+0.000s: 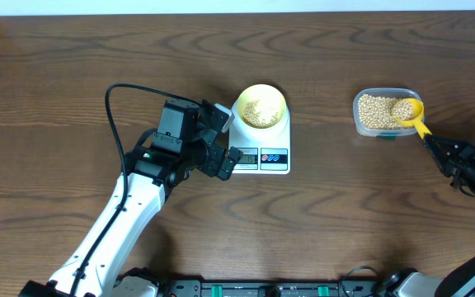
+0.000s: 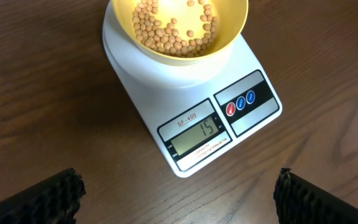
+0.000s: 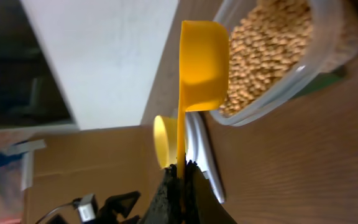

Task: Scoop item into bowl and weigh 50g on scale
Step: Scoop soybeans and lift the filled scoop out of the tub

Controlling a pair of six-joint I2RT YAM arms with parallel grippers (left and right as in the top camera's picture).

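The pale yellow bowl (image 1: pixel 260 107) stands on the round platform of the white scale (image 1: pixel 280 164) and holds a shallow layer of tan beans (image 2: pixel 173 31). In the left wrist view the scale (image 2: pixel 185 87) shows 15 on its display. My left gripper (image 1: pixel 224 141) hovers open just left of the scale's front, nothing between its fingers (image 2: pixel 42 200). Far to the right, my right gripper (image 1: pixel 437 148) is shut on the handle of a bright yellow scoop (image 3: pixel 201 65). The scoop's cup (image 1: pixel 406 110) rests over the beans (image 3: pixel 272 43) in the clear tub.
The clear rectangular tub (image 1: pixel 362 124) of beans stands at the back right, about a hand's width right of the scale. The left arm's black cable (image 1: pixel 110 107) loops over the table on the left. Bare wood lies between scale and tub.
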